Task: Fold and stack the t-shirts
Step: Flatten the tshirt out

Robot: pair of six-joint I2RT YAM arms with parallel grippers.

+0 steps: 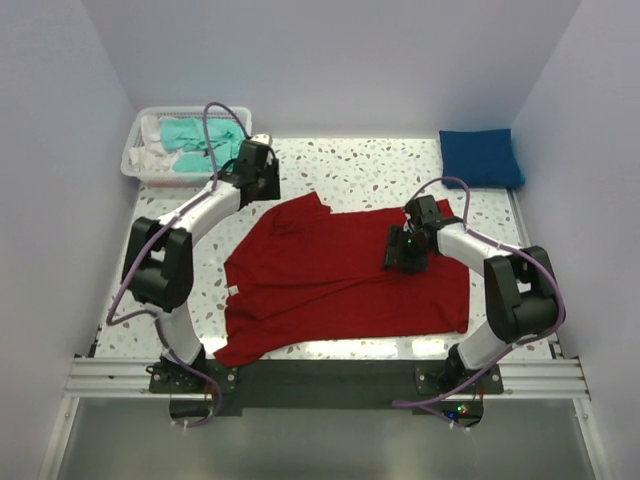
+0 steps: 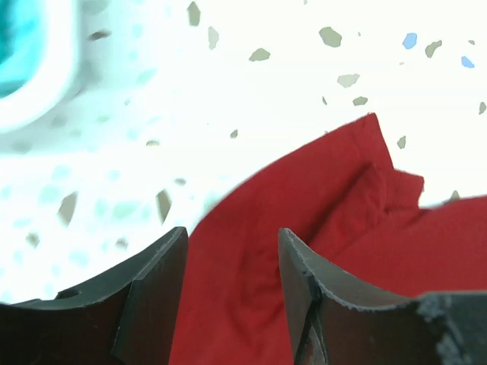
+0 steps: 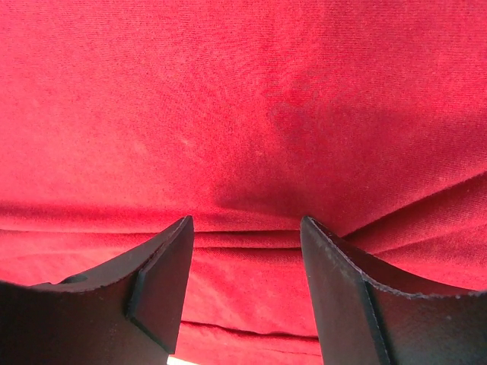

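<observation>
red t-shirt [image 1: 340,280] is lying spread and wrinkled on the table [image 1: 360,170], under both end effectors. left end effector [image 2: 232,232] is hanging open over its sleeve edge, gripping nothing, with red cloth showing between the jaws. right end effector [image 3: 247,220] is also sitting open, jaws straddling a fold ridge mid-shirt; can't tell if it's touching. blue t-shirt [image 1: 480,157] is lying folded well beyond the right one. teal t-shirt [image 1: 190,133] is sitting in the white basket [image 1: 135,165] just beyond the left one. Other pale cloth in there is hard to make out.
</observation>
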